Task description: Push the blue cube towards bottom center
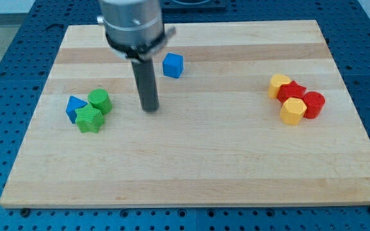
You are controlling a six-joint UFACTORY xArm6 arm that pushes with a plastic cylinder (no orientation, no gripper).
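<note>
The blue cube (173, 65) sits on the wooden board (191, 167) near the view's top, a little left of centre. My tip (149, 109) is on the board below and to the left of the cube, with a clear gap between them. The dark rod rises from the tip to the arm's grey housing (132, 24) at the view's top.
At the view's left a blue triangular block (75, 106), a green cylinder (99, 100) and a green star block (89, 119) sit bunched together. At the right a yellow block (279, 85), a red star block (293, 92), a yellow hexagonal block (292, 111) and a red cylinder (313, 104) cluster.
</note>
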